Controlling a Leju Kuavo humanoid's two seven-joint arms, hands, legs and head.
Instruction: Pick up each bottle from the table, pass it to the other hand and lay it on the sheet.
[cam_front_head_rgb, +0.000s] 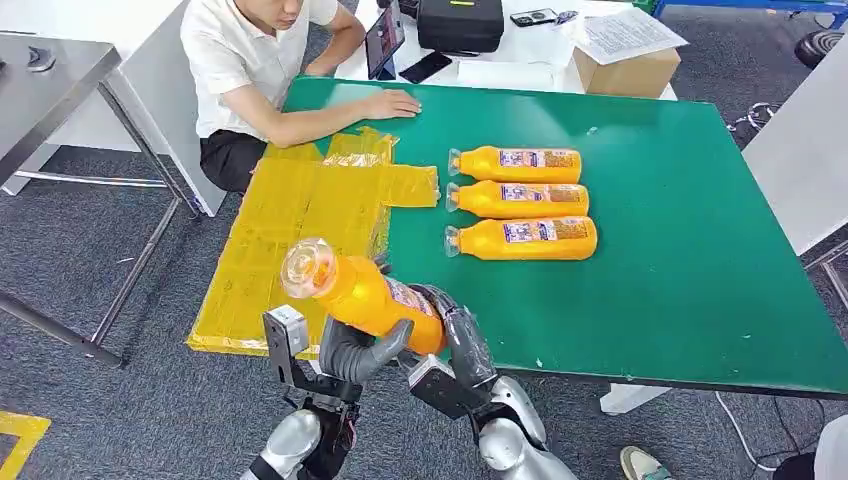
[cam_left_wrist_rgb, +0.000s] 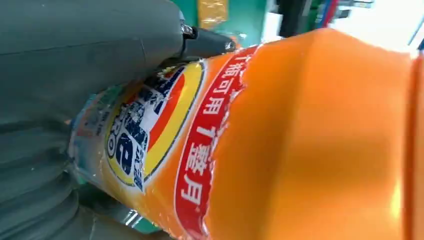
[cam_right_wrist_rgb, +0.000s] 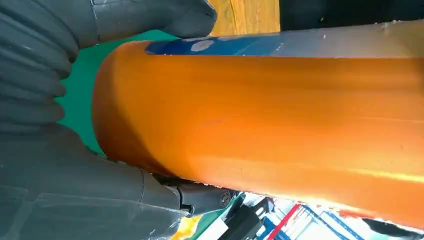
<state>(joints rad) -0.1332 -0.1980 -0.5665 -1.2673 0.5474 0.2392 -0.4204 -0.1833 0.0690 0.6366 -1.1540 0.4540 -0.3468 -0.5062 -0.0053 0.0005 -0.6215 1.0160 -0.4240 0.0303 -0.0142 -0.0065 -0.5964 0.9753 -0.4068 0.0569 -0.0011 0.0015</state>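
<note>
both hands (cam_front_head_rgb: 400, 345) grip one orange bottle (cam_front_head_rgb: 365, 295) mid-handover; right fingers (cam_front_head_rgb: 455, 330) should let go only once the left grip looks firm

Left robot hand (cam_front_head_rgb: 365, 352) and right robot hand (cam_front_head_rgb: 455, 340) both clasp, fingers curled.

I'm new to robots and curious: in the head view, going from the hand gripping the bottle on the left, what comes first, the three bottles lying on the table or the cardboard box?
From the left hand:
1. Near bottle, at the robot's end of the row.
2. Middle bottle, just behind it.
3. Far bottle, at the person's end of the row.
4. Cardboard box, beyond the green table, far right.
</note>
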